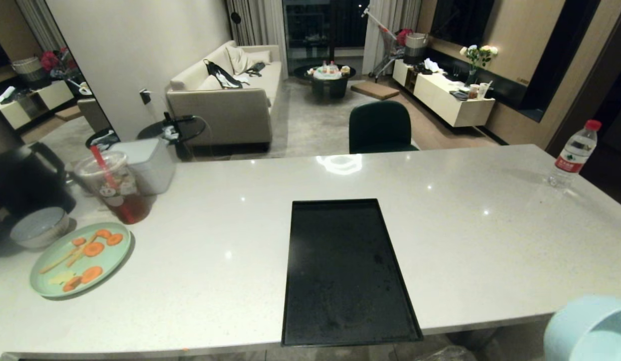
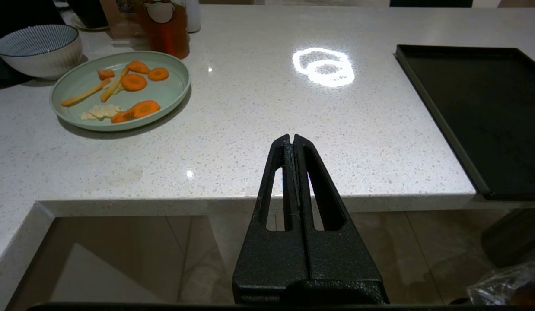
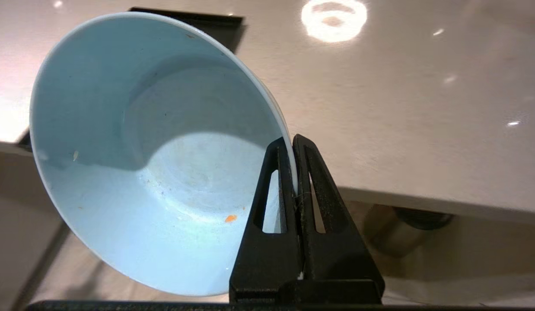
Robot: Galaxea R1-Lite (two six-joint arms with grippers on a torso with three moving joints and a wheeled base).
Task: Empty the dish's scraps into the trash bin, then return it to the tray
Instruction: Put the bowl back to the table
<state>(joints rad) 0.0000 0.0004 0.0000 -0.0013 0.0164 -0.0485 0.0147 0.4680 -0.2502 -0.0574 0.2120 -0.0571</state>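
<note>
Nearest the head camera, at the table's near right corner, the dish shows as a pale-blue curve off the table edge. The right wrist view shows the right gripper clenched on the dish's rim, one finger inside the wall and one outside. The dish is tipped on its side, its mouth turned toward the wrist camera. Its inside is nearly bare: one small orange fleck clings near the base, close beside the inner finger. Beyond the pincer lies the white table, with a corner of the tray showing past the dish's far rim.

The left gripper is closed on nothing, its fingers pressed together, hanging just off the near edge of the table. The tray lies ahead of it and to its right, flat on the table. A mint-green plate with carrot slices and pale pieces lies ahead to its left, with a striped bowl just beyond the plate. Crinkled clear plastic shows below table level to this pincer's right; the bin itself cannot be made out.
</note>
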